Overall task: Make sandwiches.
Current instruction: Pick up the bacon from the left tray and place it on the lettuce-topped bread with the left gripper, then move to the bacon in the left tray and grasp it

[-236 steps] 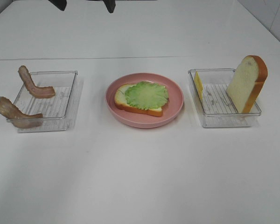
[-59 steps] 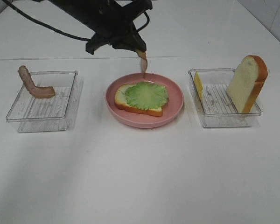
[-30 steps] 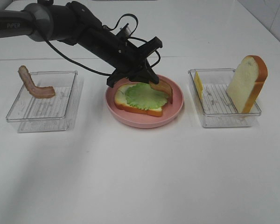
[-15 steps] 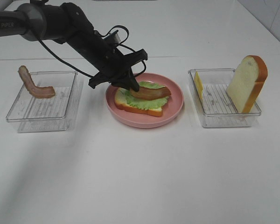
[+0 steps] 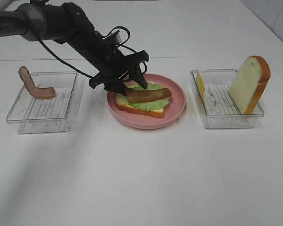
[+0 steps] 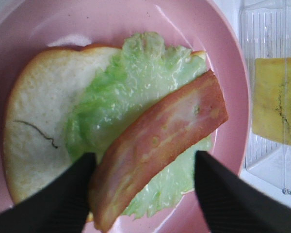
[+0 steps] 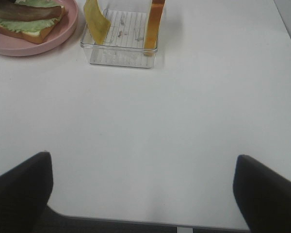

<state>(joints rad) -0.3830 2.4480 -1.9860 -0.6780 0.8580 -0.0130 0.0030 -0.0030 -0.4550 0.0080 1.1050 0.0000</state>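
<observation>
Sandwich [image 5: 137, 108] on one round pink plate [image 5: 178, 101], mid-frame.
One brown-pink bacon strip [image 5: 148, 94] tops one green lettuce leaf [image 5: 144, 104]; left gripper [image 5: 132, 85], right gripper [image 7: 143, 160] both released.

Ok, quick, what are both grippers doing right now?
Left gripper: open, jaws either side of the bacon strip lying on the lettuce.
Right gripper: open, holding nothing.

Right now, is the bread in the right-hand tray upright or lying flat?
Upright, slightly tilted: the bread slice stands on edge in the clear tray.
</observation>
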